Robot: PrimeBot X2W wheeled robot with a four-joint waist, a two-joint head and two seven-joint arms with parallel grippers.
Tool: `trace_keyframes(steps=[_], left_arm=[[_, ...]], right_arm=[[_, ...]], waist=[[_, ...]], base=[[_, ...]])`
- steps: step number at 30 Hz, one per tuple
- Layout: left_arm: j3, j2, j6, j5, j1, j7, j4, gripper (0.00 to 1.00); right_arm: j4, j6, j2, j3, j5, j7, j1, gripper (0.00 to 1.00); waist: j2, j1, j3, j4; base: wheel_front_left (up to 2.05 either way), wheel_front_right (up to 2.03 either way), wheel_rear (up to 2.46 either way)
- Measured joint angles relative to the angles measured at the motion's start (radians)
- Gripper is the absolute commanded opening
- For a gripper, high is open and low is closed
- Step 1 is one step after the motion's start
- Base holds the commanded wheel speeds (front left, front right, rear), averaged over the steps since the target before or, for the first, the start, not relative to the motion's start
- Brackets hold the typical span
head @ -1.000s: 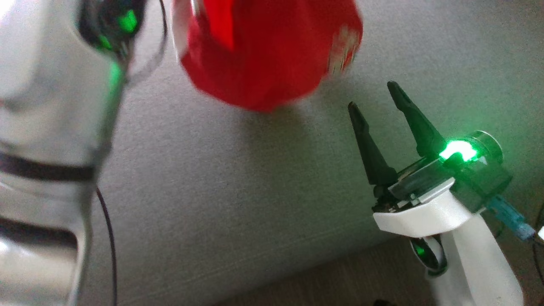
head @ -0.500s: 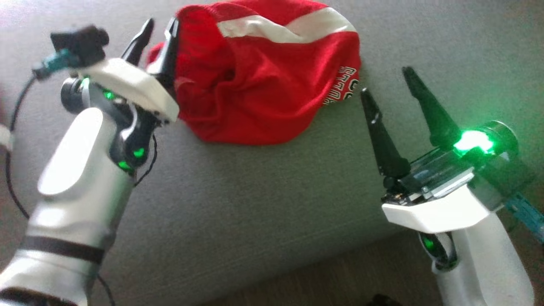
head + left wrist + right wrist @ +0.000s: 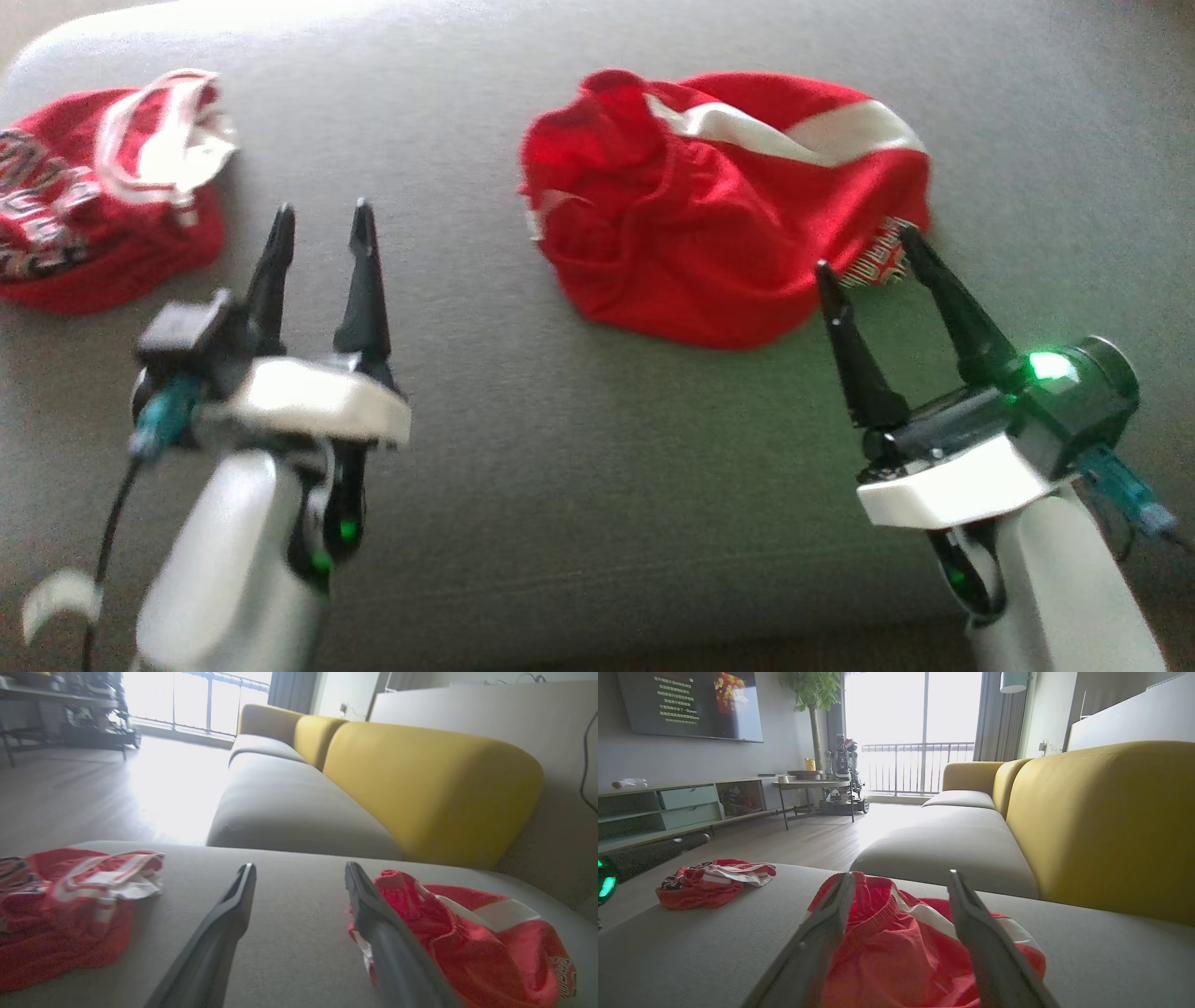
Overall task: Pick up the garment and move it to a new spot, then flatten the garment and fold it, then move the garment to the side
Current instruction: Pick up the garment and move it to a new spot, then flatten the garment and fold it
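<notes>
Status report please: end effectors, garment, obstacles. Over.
Left end effector and right end effector open, empty. Red garment crumpled on sofa, before right one. Second garment far left, out of the way.

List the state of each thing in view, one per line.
middle garment, crumpled, lying loose on the grey cushion
far-left garment, bunched in a heap
left claw, open, empty
right claw, open, empty, at the middle garment's near edge
</notes>
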Motion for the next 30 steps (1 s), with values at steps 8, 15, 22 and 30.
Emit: trace_keyframes(steps=[8,15,22,30], left_arm=[[0.174,-0.097,-0.086,0.170,0.256,-0.004,-0.194,1.00],[0.249,-0.135,-0.140,0.249,0.344,-0.004,-0.247,1.00],[0.247,-0.140,-0.125,0.255,0.398,-0.004,-0.255,1.00],[0.245,-0.140,-0.104,0.254,0.399,-0.004,-0.266,1.00]], right_arm=[[0.049,0.000,0.001,-0.055,-0.009,0.000,0.011,1.00],[0.079,0.000,0.002,-0.079,-0.007,0.000,0.061,1.00],[0.098,0.000,0.003,-0.081,0.001,0.000,0.094,1.00],[0.101,0.000,0.003,-0.084,0.001,0.000,0.101,1.00]], waist=[[0.0000,0.0000,-0.028,0.101],[0.0000,0.0000,-0.058,0.129],[0.0000,0.0000,-0.082,0.119],[0.0000,0.0000,-0.102,0.108]], base=[[0.00,0.00,0.00],[0.00,0.00,0.00],[0.00,0.00,0.00],[0.00,0.00,0.00]])
